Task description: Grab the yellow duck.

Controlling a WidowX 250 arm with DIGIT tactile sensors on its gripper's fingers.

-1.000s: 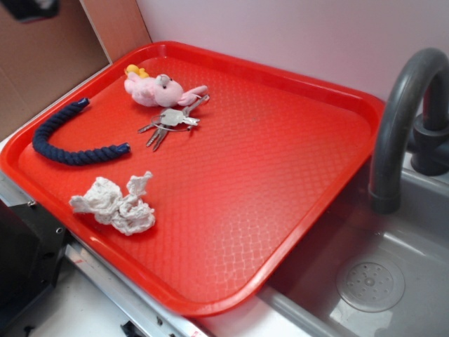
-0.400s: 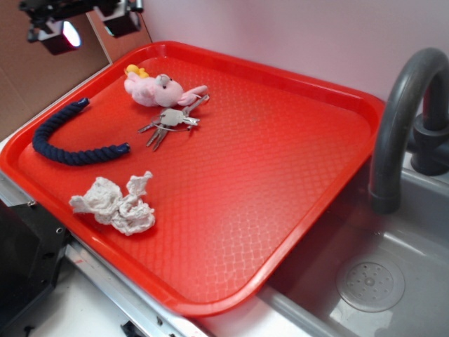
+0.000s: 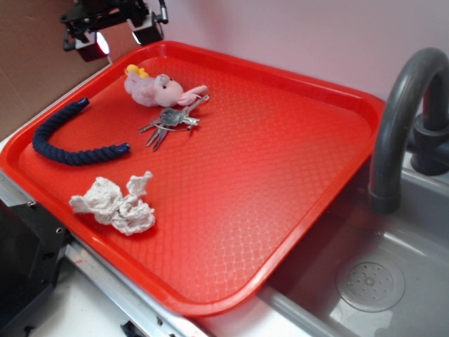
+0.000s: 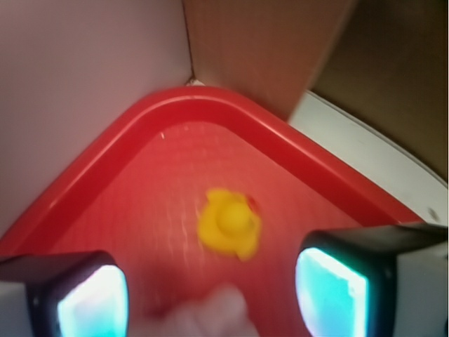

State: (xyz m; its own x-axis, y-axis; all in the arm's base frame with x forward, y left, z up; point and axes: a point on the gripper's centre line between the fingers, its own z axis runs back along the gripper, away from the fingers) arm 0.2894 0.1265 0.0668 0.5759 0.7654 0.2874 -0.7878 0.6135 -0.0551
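The small yellow duck (image 3: 136,71) sits on the red tray (image 3: 280,175) near its far left corner, touching the pink plush (image 3: 158,90). In the wrist view the duck (image 4: 229,223) lies blurred on the tray between and just beyond my two fingers. My gripper (image 3: 116,31) hangs above the tray's far left corner, up and left of the duck. It is open and empty, with a wide gap in the wrist view (image 4: 210,295).
A bunch of keys (image 3: 170,121) lies by the plush. A dark blue rope (image 3: 66,137) and a crumpled white cloth (image 3: 116,203) lie on the tray's left side. A brown cardboard wall (image 3: 42,63) stands at left. A grey faucet (image 3: 400,119) and sink (image 3: 365,281) are at right.
My gripper has come into view from the upper left and moved right and down toward the tray's far left corner. Nothing on the tray has moved.
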